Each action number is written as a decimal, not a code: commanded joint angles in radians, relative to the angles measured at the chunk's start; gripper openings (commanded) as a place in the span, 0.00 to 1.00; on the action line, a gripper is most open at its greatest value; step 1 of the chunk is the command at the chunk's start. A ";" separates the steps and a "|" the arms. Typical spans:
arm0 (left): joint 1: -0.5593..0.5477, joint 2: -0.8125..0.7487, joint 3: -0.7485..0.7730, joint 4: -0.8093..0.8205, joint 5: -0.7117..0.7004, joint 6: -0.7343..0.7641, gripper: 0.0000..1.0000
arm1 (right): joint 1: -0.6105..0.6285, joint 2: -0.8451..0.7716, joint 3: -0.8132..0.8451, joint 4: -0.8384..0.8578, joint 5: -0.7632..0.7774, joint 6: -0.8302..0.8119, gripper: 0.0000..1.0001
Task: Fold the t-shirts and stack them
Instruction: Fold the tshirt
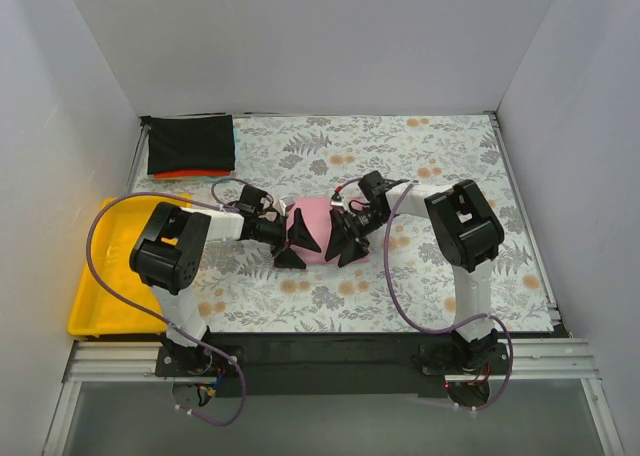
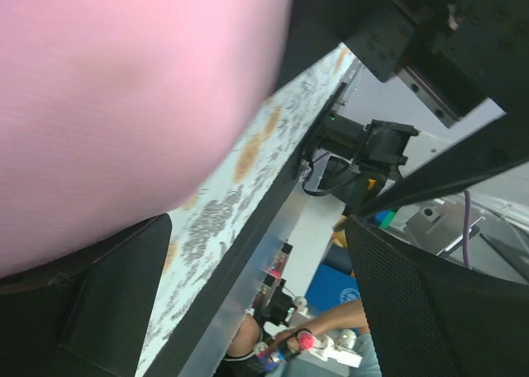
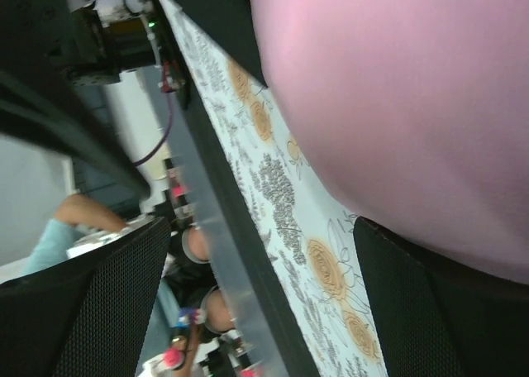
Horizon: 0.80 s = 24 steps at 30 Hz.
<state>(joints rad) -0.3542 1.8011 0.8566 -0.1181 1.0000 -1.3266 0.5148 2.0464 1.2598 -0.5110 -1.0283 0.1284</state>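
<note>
The light pink t-shirt [image 1: 312, 226] is a bunched mound at the middle of the floral table cloth. It fills the upper left of the left wrist view [image 2: 124, 104] and the upper right of the right wrist view [image 3: 397, 104]. My left gripper [image 1: 299, 239] is at its left side and my right gripper [image 1: 339, 239] at its right side. Both are open wide. In each wrist view the cloth lies against one finger, and the gap in the left gripper [image 2: 258, 228] and in the right gripper [image 3: 263, 228] holds nothing. The black t-shirt [image 1: 190, 144] lies folded on the orange-red one [image 1: 188, 174] at the back left.
A yellow plastic tray [image 1: 92, 306] sits off the table's left front corner. The floral table cloth [image 1: 440, 156] covers the table. White walls stand on three sides. The table's metal front edge [image 2: 248, 269] shows in both wrist views, with a person behind it.
</note>
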 commanded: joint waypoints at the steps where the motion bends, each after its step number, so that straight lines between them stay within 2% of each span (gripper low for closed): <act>1: 0.035 0.038 -0.027 -0.006 -0.009 0.006 0.86 | -0.030 0.038 -0.033 0.014 0.005 -0.026 0.98; 7: 0.139 0.078 -0.054 -0.037 0.034 0.049 0.87 | -0.111 0.057 -0.077 0.006 0.010 -0.067 0.98; 14: 0.176 -0.049 -0.082 -0.113 0.083 0.150 0.87 | -0.137 -0.034 -0.143 -0.052 -0.082 -0.125 0.98; 15: 0.178 -0.065 -0.074 -0.132 0.078 0.171 0.87 | -0.144 -0.043 -0.134 -0.078 -0.088 -0.177 0.98; 19: 0.181 -0.184 -0.004 -0.279 0.046 0.303 0.87 | -0.144 -0.136 0.007 -0.199 -0.092 -0.274 0.98; 22: 0.192 -0.313 0.114 -0.354 -0.032 0.407 0.87 | -0.145 -0.235 0.114 -0.233 0.030 -0.341 0.98; 24: 0.207 -0.377 0.183 -0.383 -0.203 0.425 0.87 | -0.141 -0.287 0.203 -0.228 0.120 -0.391 0.98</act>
<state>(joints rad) -0.1715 1.5799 0.9154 -0.4278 0.9646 -1.0183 0.3733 1.8923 1.3224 -0.7074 -1.0298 -0.1417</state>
